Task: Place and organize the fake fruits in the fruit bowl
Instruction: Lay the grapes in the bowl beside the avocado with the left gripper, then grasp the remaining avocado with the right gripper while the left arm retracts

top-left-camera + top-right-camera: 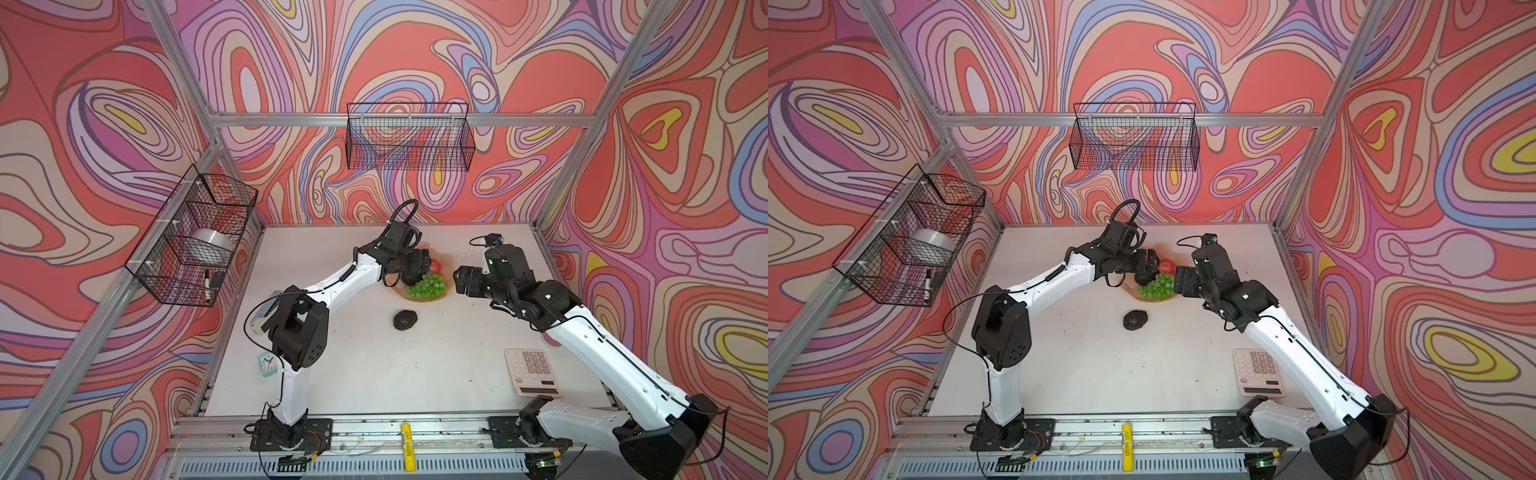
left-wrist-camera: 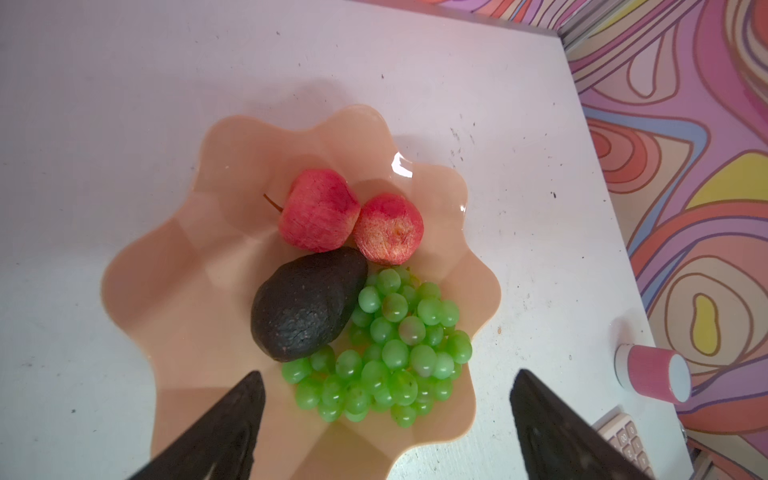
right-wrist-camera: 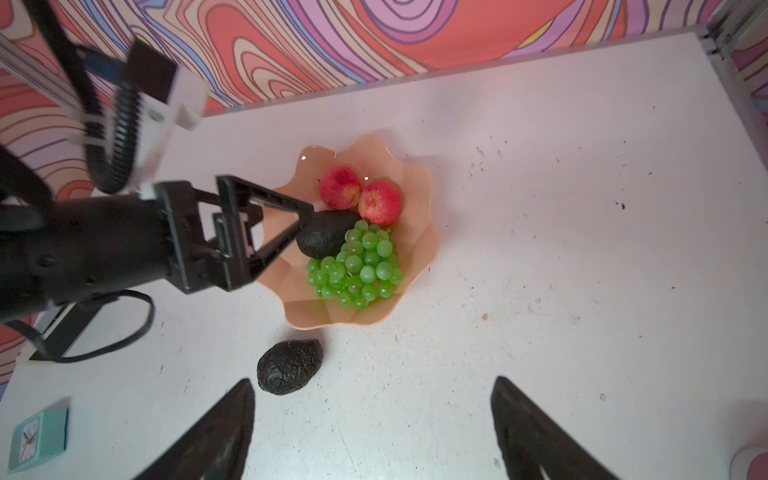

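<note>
Right gripper (image 3: 372, 380) spread, empty, near loose avocado (image 3: 289, 365) on desk (image 3: 540, 291): prob next pick. Left gripper (image 2: 388, 371) spread above bowl (image 2: 166, 270); 2nd avocado (image 2: 307, 305) rests free by grapes (image 2: 395, 353).

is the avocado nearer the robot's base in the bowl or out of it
Out: the avocado lies on the table, apart from the fruit bowl rim.

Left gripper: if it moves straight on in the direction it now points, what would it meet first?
Probably the green grapes in the fruit bowl: in the left wrist view they lie between the fingers of the open left gripper. The avocado beside them is close; depth is unclear.
</note>
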`<state>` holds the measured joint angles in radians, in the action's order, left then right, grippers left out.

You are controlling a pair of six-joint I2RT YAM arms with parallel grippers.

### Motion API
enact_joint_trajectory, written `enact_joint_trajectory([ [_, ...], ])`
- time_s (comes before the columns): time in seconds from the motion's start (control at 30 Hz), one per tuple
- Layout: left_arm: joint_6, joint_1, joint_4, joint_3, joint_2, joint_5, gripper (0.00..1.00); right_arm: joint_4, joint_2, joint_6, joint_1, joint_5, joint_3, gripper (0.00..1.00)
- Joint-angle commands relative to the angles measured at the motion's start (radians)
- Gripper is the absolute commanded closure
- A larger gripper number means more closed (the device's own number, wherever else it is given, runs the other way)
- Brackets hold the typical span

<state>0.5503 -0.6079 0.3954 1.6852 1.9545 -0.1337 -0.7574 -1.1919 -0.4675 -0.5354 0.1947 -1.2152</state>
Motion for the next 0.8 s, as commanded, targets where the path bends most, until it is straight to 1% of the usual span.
enact_joint_trajectory([
  [0.0, -0.008, 0.047, -0.063, -0.03, -0.168, 0.02, 0.05, -0.048, -0.029, -0.058, -0.046, -0.038, -0.001, 0.1],
  [0.1, -0.039, 0.084, -0.082, -0.073, -0.283, 0.047, 0.04, -0.082, -0.068, -0.112, -0.13, -0.007, -0.009, 0.1],
  [0.17, -0.075, 0.106, -0.083, -0.11, -0.373, 0.088, 0.03, -0.097, -0.11, -0.156, -0.202, 0.011, -0.02, 0.1],
  [0.23, -0.094, 0.138, -0.084, -0.166, -0.453, 0.131, 0.02, -0.073, -0.154, -0.214, -0.257, -0.006, -0.013, 0.1],
  [0.3, -0.096, 0.186, -0.088, -0.243, -0.54, 0.152, 0.01, -0.028, -0.202, -0.285, -0.297, -0.027, -0.002, 0.1],
  [0.37, -0.086, 0.246, -0.086, -0.336, -0.637, 0.17, 0.0, 0.017, -0.268, -0.353, -0.338, -0.02, -0.006, 0.1],
  [0.47, -0.052, 0.349, -0.07, -0.456, -0.771, 0.16, 0.0, 0.06, -0.368, -0.453, -0.356, -0.011, -0.019, 0.09],
  [0.57, -0.042, 0.433, -0.037, -0.54, -0.874, 0.134, 0.0, 0.088, -0.443, -0.565, -0.364, 0.017, -0.019, 0.07],
  [0.67, -0.067, 0.472, 0.016, -0.574, -0.946, 0.152, 0.0, 0.141, -0.479, -0.633, -0.367, 0.036, -0.013, 0.07],
  [0.77, -0.09, 0.479, 0.063, -0.589, -0.989, 0.189, 0.0, 0.127, -0.535, -0.654, -0.367, 0.059, -0.07, 0.07],
])
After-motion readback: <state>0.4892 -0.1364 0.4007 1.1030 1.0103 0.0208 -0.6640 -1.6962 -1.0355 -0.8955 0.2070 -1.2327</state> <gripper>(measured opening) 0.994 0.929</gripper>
